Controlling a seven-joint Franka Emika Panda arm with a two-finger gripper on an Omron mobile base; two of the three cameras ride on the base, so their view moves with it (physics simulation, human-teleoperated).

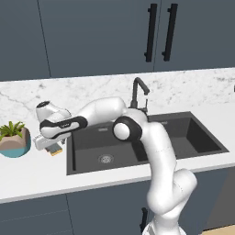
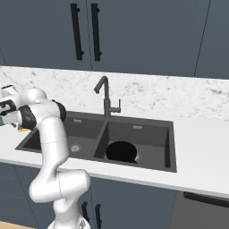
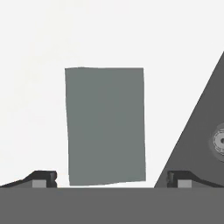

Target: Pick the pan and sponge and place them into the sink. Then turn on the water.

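Observation:
The sponge (image 3: pixel 106 126) lies flat on the white counter left of the sink (image 1: pixel 92 140), its dark grey-blue top facing the hand camera. My gripper (image 3: pixel 111 179) hovers straight over it, open, with one fingertip (image 3: pixel 43 178) on each side and clear of it. In the left base view the gripper (image 1: pixel 48 146) hangs low over the sponge (image 1: pixel 56 149), whose yellow edge peeks out beneath. The black pan (image 2: pixel 121 151) rests in the sink's right basin (image 2: pixel 147 134). No water runs from the faucet (image 2: pixel 105 96).
A potted plant (image 1: pixel 14 137) stands on the counter just left of the gripper. The sink's left basin edge lies close on the right in the hand view. The dark faucet (image 1: pixel 137 92) rises behind the divider. Cabinet doors hang above the marble backsplash.

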